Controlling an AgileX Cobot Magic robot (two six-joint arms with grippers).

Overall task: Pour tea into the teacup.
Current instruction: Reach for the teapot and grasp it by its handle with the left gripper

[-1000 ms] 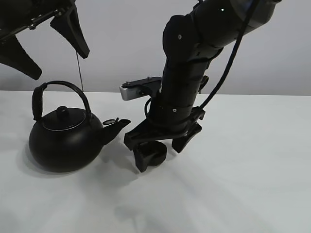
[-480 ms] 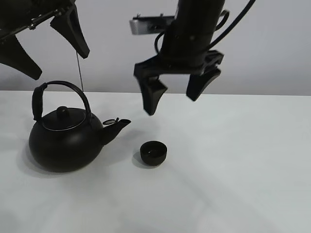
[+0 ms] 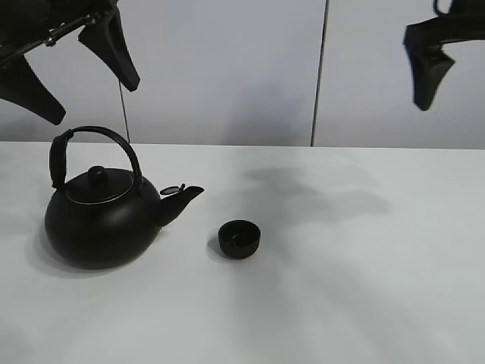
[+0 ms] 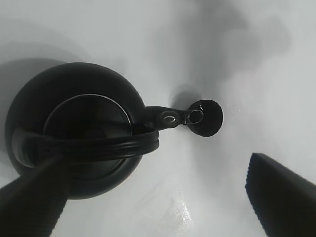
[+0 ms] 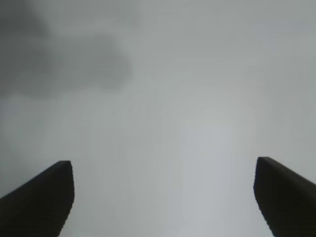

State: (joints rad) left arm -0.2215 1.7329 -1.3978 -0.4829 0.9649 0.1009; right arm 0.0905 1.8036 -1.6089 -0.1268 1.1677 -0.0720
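Observation:
The teacup (image 3: pixel 239 238), small, round and matte black, stands on the white table just right of the kettle's spout. The black kettle (image 3: pixel 102 220) with its arched handle stands upright at the left. My left gripper (image 3: pixel 76 72) hangs open high above the kettle. In the left wrist view its fingers (image 4: pixel 29 202) are spread wide over the kettle (image 4: pixel 74 128), and the teacup (image 4: pixel 206 117) shows beyond the spout tip. Of my right gripper, one finger (image 3: pixel 426 68) shows at the top right, far from the cup. The right gripper (image 5: pixel 165 197) is open and empty over bare table.
The white table (image 3: pixel 364 288) stretches to the right and front of the cup. A grey wall with a dark vertical seam (image 3: pixel 320 76) stands behind it. Soft arm shadows lie on the table behind the cup.
My right gripper, which was down around the teacup, has opened, risen and drawn off to the upper right. The cup stays on the table. The left gripper and the kettle have not moved.

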